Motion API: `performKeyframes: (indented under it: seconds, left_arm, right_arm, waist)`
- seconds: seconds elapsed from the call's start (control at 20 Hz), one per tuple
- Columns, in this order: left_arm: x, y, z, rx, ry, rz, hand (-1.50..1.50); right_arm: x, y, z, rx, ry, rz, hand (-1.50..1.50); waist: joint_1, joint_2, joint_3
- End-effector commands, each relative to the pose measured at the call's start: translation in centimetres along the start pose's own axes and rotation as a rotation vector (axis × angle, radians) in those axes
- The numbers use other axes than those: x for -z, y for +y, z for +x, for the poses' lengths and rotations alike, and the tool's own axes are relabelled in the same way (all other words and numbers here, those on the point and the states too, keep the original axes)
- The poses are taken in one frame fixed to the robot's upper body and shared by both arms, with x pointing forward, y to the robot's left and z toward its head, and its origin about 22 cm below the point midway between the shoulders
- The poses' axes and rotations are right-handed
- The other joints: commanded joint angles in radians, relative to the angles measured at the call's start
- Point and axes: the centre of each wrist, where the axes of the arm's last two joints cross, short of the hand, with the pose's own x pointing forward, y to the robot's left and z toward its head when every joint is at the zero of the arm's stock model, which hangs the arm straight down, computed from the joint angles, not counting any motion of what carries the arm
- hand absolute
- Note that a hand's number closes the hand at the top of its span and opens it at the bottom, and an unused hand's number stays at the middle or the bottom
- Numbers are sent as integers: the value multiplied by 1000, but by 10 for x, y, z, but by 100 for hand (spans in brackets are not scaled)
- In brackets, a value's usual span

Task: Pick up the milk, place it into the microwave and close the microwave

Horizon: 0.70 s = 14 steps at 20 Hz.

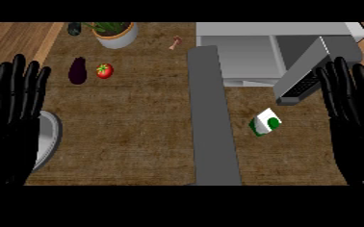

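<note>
Two hands rest open, fingers straight and slightly spread: left hand (21, 101) at the left edge, right hand (343, 98) at the right. The milk (265, 123) lies tilted on the counter (142, 125), just before the microwave (245, 57), whose door (307, 72) stands open.

A kitchen is showing here: a brown textured counter (135, 125) is carrying a microwave (245, 57) with its door (304, 74) hanging open. An eggplant (77, 70) and a tomato (104, 70) are lying near a potted plant (115, 33), and a milk carton (265, 123) is sitting before the microwave.
</note>
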Motion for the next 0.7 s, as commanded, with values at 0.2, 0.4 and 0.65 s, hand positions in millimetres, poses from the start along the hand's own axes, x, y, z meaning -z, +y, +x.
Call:
performKeyframes:
  seconds: [0.2, 0.4, 0.65]
  left_arm:
    - [1, -7, -10, -1, -12, -64, -150]
    - [-21, -46, -37, -184, 168, -39, -150]
    - [-30, -66, -48, -204, 165, -16, -150]
  right_arm:
    - [-23, 6, -22, -10, 17, -34, -150]
    - [-46, 13, -24, 95, 172, 3, -150]
    - [-78, -5, -24, 89, 183, 1, -150]
  waist:
    - [-15, -14, -32]
    - [-23, -14, -32]
    - [-20, -14, -32]
